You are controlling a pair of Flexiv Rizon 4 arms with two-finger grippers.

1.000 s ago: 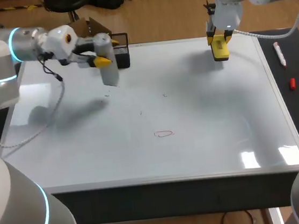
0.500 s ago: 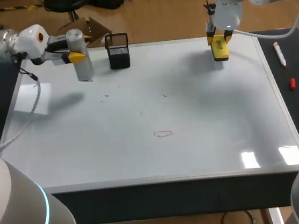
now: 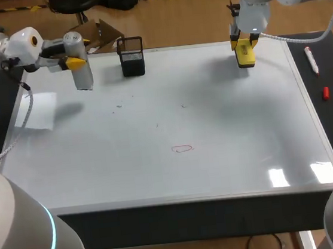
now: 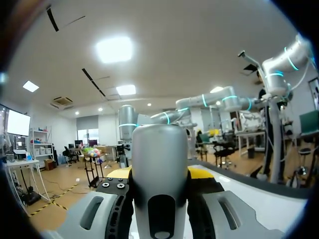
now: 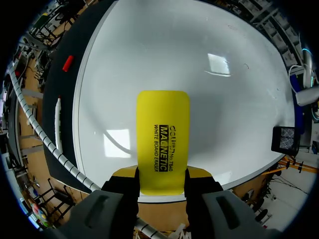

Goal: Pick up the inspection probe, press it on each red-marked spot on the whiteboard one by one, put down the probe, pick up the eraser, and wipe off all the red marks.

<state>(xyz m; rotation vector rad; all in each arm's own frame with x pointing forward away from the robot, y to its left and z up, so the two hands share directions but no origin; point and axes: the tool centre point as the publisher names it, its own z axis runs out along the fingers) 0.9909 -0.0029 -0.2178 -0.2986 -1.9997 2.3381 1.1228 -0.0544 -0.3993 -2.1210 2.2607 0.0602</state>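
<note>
Head view: the whiteboard [image 3: 230,153] fills the frame, and at upper left my left gripper [image 3: 77,61] is clamped on the grey inspection probe [image 3: 83,77]. The probe's long axis hangs upright above the board, just left of the black mesh holder [image 3: 131,61]. At upper right my right gripper [image 3: 244,42] grips the yellow eraser [image 3: 245,56], and the small red oval [image 3: 182,149] at lower centre is, I judge, somewhat nearer that arm.

Edge cuts off the probe [image 4: 159,164] base; it hides most of left gripper [image 4: 159,175] tips (yellow slivers only). Tiny specks [image 3: 157,125] on whiteboard [image 3: 248,151]: colour unreadable.
</note>
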